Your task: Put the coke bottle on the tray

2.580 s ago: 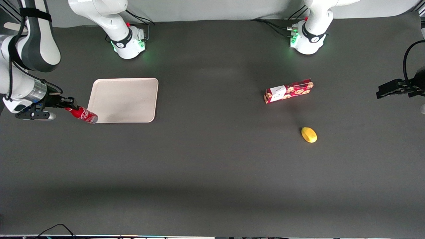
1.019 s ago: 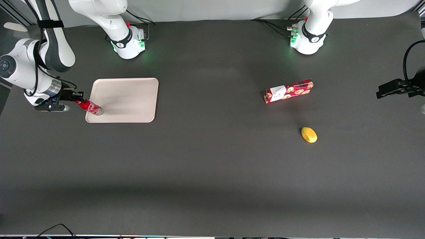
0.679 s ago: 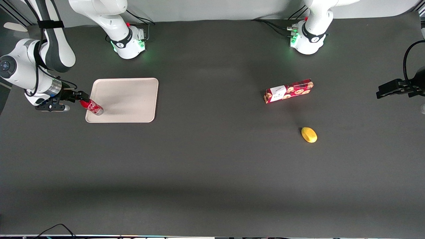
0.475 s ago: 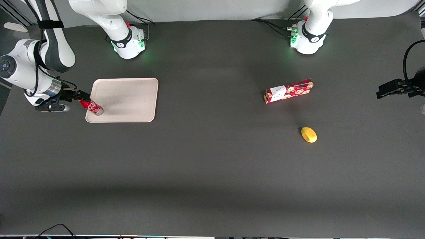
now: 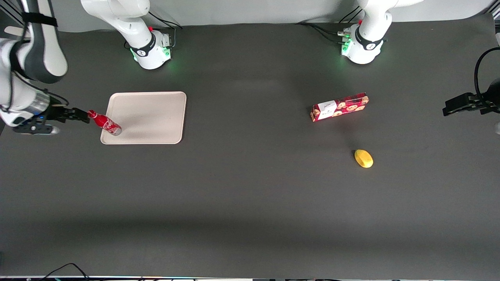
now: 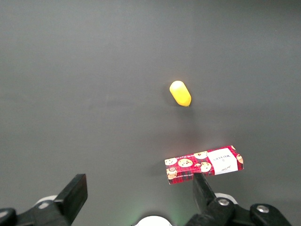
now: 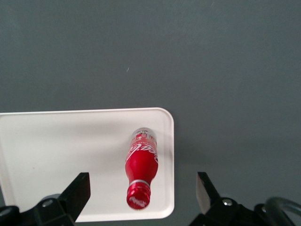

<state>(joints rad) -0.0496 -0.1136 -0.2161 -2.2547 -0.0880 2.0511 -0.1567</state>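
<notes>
The coke bottle (image 5: 105,122), red with a red cap and white script, stands upright on the beige tray (image 5: 152,113), at the tray's corner nearest the working arm's end of the table and toward the front camera. The right wrist view shows the bottle (image 7: 142,165) from above, standing on the tray (image 7: 61,160) near its rim. My right gripper (image 5: 80,116) is open and empty, raised above the table beside the bottle's cap, just off the tray. In the right wrist view the gripper (image 7: 141,193) has its fingers spread wide, well apart from the bottle.
A red cookie box (image 5: 339,106) and a yellow lemon-like object (image 5: 363,158) lie toward the parked arm's end of the table. Both also show in the left wrist view: the box (image 6: 204,165) and the yellow object (image 6: 180,93).
My gripper carried the bottle onto the tray's corner, set it upright, let go, then opened and pulled back away from the tray and upward. The bottle stays standing.
</notes>
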